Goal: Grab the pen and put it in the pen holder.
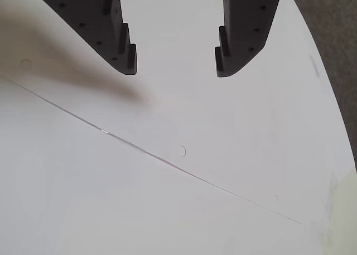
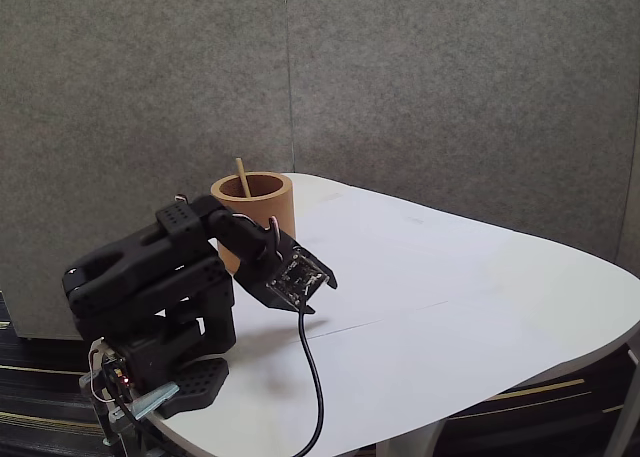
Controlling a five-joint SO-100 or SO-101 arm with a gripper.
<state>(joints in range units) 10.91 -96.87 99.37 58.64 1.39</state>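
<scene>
Pen [image 2: 241, 176] already standing in the pen holder [image 2: 255, 209] at ten o'clock on the table [image 2: 480, 277] — leaning against the rim. Pincer [image 1: 176, 66] spread wide and empty above bare tabletop — folded low, likely retracted because nothing left to carry.

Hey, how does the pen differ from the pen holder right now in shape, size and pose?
The pen is a thin straight stick; the pen holder is a wide, thick-walled cylinder. The pen leans tilted, its upper end poking above the rim; the pen holder stands upright on the white table. The pen sits inside; the pen holder contains it. Both are a similar tan-brown colour.
</scene>
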